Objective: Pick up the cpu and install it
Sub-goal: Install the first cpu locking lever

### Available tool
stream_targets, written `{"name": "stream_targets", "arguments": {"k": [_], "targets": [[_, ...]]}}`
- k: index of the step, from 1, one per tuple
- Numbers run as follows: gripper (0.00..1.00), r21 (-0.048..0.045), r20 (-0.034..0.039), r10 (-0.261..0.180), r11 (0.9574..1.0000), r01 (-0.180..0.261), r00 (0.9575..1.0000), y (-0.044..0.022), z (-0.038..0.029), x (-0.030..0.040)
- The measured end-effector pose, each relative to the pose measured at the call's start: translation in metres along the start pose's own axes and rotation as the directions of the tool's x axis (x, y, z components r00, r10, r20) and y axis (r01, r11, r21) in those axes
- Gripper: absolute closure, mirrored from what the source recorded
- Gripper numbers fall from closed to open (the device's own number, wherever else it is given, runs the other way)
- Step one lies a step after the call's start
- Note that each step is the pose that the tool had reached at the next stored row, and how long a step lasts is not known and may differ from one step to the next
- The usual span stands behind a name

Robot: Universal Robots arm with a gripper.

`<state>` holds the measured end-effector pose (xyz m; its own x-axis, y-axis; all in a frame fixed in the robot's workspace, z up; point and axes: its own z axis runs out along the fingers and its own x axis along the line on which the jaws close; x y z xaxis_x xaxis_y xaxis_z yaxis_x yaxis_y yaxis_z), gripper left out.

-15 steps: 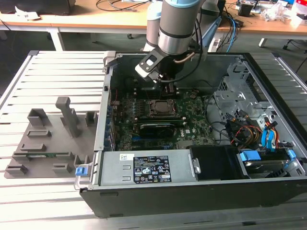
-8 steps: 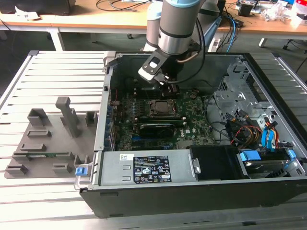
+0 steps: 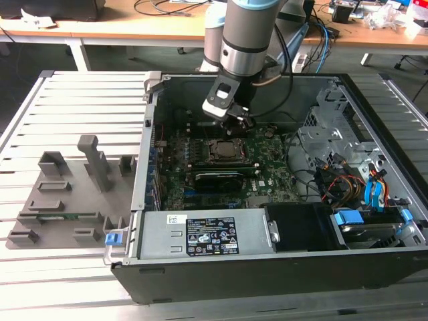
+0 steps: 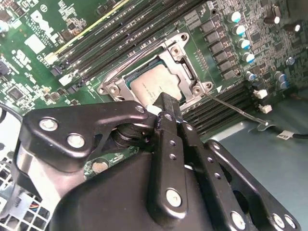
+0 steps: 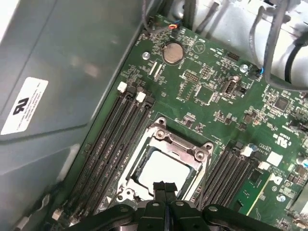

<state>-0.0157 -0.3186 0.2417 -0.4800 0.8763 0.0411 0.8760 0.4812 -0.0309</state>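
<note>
Install step looks nearly done: cpu (image 5: 161, 166) lies flat inside the socket frame (image 5: 169, 139) mid-motherboard (image 5: 211, 96), gripper (image 5: 164, 185) hovering just above its edge, fingers (image 5: 159, 192) pressed together on nothing; further contact calls for gentleness.

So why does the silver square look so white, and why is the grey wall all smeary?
In the first wrist view, light bounces off the cpu and washes its top out to near white. The grey case wall there shows soft, smeary reflections, but its label comes out sharp. In the second wrist view the cpu glares less. The exterior view is evenly lit, with no strong shadows.
</note>
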Motion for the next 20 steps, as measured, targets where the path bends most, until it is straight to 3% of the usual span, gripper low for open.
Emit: {"name": "stream_targets", "arguments": {"k": [4, 6, 10, 15, 18, 20], "targets": [[0.89, 0.0033, 0.0023, -0.078, 0.997, 0.078, 0.997, 0.0, 0.0, 0.0], [0.89, 0.005, 0.0033, -0.117, 0.9931, 0.117, 0.9931, 0.0, 0.0, 0.0], [0.89, 0.0086, 0.0052, -0.195, 0.9807, 0.195, 0.9807, 0.0, 0.0, 0.0], [0.89, 0.0135, 0.0073, -0.296, 0.9551, 0.296, 0.9552, 0.0, 0.0, 0.0], [0.89, 0.015, 0.0078, -0.325, 0.9456, 0.325, 0.9457, 0.0, 0.0, 0.0], [0.89, 0.0169, 0.0084, -0.361, 0.9326, 0.36, 0.9327, 0.0, 0.0, 0.0]]}}
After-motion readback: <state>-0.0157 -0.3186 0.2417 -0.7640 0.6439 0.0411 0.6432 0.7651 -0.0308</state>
